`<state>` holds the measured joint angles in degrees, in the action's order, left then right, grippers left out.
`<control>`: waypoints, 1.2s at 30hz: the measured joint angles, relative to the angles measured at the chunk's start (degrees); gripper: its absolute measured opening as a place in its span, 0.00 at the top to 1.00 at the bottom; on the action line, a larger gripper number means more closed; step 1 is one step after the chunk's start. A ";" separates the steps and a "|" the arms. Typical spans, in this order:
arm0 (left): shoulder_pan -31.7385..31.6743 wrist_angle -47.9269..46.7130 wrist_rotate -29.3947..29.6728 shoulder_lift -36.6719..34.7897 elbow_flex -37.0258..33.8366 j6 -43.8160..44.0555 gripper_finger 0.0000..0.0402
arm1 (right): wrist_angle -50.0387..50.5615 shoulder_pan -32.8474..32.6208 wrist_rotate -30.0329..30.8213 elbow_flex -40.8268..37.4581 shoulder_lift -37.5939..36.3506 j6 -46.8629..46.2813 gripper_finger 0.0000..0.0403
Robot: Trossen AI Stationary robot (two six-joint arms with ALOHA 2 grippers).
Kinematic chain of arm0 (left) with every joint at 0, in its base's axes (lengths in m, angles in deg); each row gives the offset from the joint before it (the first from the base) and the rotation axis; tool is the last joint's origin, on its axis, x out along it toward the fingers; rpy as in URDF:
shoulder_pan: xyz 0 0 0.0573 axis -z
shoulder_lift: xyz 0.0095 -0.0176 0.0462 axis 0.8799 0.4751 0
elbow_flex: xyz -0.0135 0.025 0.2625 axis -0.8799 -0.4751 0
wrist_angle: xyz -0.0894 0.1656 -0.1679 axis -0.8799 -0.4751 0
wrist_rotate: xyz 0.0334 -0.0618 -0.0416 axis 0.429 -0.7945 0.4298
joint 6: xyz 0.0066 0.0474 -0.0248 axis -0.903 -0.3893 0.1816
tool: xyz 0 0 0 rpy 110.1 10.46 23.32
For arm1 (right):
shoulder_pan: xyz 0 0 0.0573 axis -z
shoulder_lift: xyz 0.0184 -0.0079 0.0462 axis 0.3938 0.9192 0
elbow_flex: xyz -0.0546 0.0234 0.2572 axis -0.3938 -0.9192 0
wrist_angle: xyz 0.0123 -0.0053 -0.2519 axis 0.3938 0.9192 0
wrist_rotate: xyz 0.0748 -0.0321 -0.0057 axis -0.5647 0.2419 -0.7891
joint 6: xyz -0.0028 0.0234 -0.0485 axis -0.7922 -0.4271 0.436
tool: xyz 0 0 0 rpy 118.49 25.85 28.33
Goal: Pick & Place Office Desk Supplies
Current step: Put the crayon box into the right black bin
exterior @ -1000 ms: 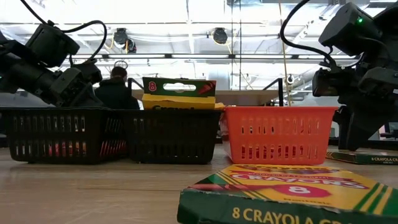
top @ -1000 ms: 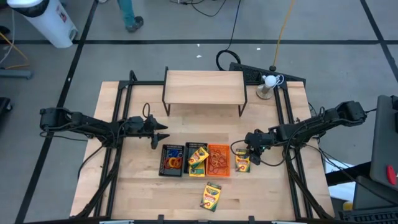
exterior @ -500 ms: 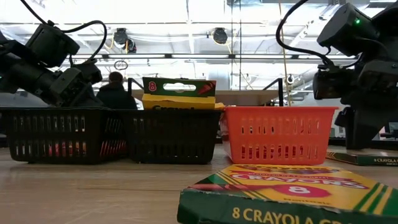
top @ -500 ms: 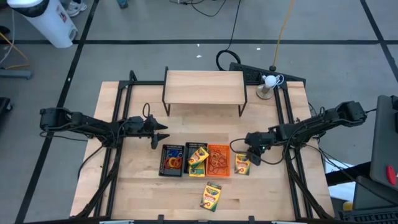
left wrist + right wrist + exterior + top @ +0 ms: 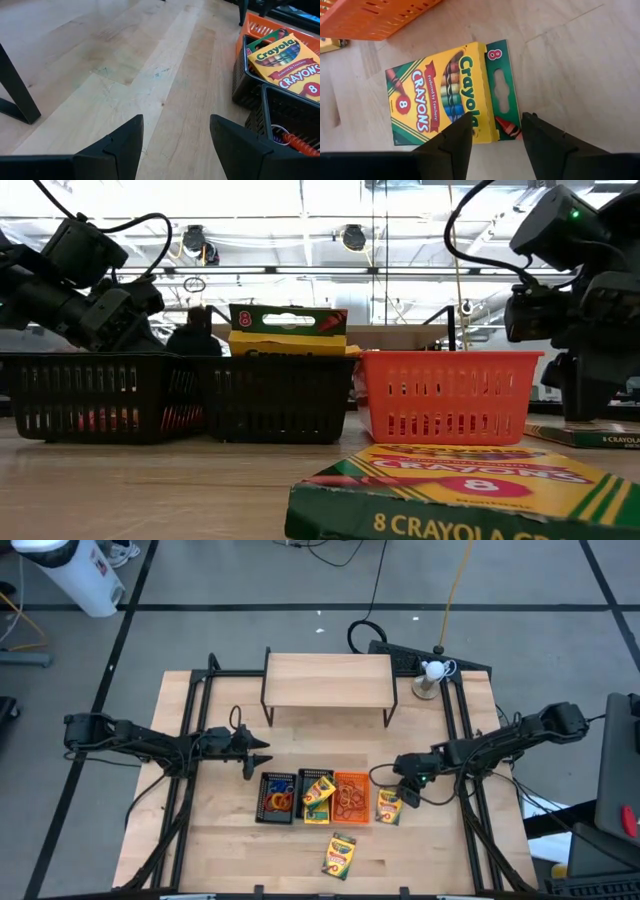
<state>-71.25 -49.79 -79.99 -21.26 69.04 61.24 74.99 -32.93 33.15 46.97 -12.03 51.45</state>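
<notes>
Three mesh trays stand in a row mid-table. One black tray [image 5: 277, 797] holds coloured rubber bands. The second black tray [image 5: 316, 797] holds a crayon box [image 5: 287, 62]. The third tray is orange [image 5: 350, 797]. A crayon box [image 5: 445, 95] lies flat on the table right of the orange tray, face up. My right gripper [image 5: 496, 132] hovers open over its green flap end, pointing steeply down, fingers apart from the box. Another crayon box [image 5: 339, 855] lies near the front edge. My left gripper [image 5: 255, 758] waits open, left of the trays and above bare table.
A light wooden shelf [image 5: 328, 680] on black legs stands at the far side. A small white ball on a stand [image 5: 434, 670] sits at the far right corner. Bare tabletop shows in front of the trays and left of them.
My right gripper has tipped further down and rolled a little over the crayon box beside the orange tray. The box has stayed flat but slid a little toward the front.
</notes>
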 joint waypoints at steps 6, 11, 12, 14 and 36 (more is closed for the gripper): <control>0.00 -0.01 0.00 0.00 0.00 0.00 0.43 | -0.95 -0.09 -1.04 0.15 4.70 -0.05 0.70; 0.01 -0.04 0.00 0.00 0.00 0.00 0.43 | -1.97 -0.09 -2.77 0.15 9.14 -2.04 0.90; -0.01 -0.06 0.01 0.00 0.00 0.00 0.43 | -2.92 -0.11 -3.33 0.13 9.83 -2.36 0.95; 0.00 -0.15 0.02 -0.01 0.00 0.00 0.43 | -3.07 -0.36 -3.25 0.13 10.29 -3.07 0.98; -0.01 -0.24 0.07 -0.01 0.00 0.00 0.43 | 1.46 -0.50 5.20 -0.20 -10.29 -4.29 1.00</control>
<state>-71.26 -50.03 -79.92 -21.27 69.04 61.24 76.45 -33.43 38.35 46.77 -22.33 47.16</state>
